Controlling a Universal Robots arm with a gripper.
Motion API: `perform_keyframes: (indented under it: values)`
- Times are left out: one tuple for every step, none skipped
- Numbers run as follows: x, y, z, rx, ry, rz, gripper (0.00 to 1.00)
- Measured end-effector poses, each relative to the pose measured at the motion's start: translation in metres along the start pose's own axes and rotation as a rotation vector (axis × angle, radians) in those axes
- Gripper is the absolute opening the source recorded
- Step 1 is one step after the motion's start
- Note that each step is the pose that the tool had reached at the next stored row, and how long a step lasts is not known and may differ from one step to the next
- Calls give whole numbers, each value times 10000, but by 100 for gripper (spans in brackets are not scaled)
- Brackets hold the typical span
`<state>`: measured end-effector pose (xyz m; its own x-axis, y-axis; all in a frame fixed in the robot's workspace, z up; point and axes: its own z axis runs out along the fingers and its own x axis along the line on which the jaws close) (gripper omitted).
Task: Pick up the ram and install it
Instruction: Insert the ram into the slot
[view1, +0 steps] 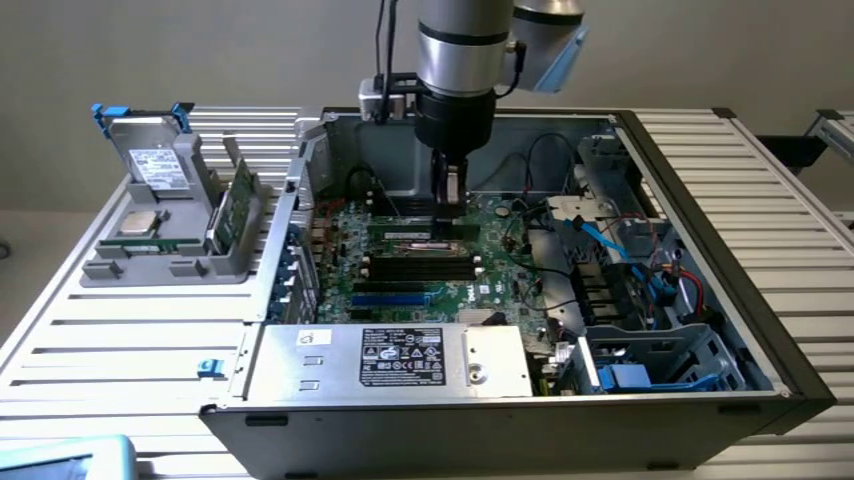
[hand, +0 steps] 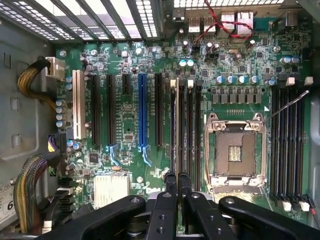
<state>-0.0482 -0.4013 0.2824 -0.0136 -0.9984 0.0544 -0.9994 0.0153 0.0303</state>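
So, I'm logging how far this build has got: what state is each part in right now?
gripper: shut, down inside the case, holding the ram.
ram: held on edge in the gripper above the slots, not yet in one.
memory slots: empty.
processor socket: empty.
case: open, side panel off.
second green stick: standing in the grey holder.

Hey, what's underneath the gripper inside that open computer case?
Under the gripper lies the motherboard with its memory slots, the ram held edge-on above them. The gripper covers the slots' near ends.
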Motion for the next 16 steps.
perform_keyframes:
  values:
    - [0,-1,18,0,2,-7,13]
    - [1,-2,36,1,0,-14,13]
    - [3,-2,55,1,-1,-18,13]
    - [6,-4,73,2,-3,-21,13]
    - [9,-4,90,1,-5,-21,13]
    - [10,-4,110,1,-6,-19,13]
    - [10,-4,126,1,-8,-18,13]
    - [12,-5,145,-3,-13,-20,13]
    - [15,-6,161,-6,-30,-22,13]
    - [18,-7,176,-10,-48,-23,13]
    - [20,-7,191,-11,-73,-23,13]
    - [20,-6,206,-11,-107,-23,13]
    - [19,-6,220,-11,-132,-23,13]
    - [19,-6,232,-12,-155,-24,13]
    - [21,-6,241,-12,-178,-25,13]
    - [23,-7,251,-13,-195,-27,13]
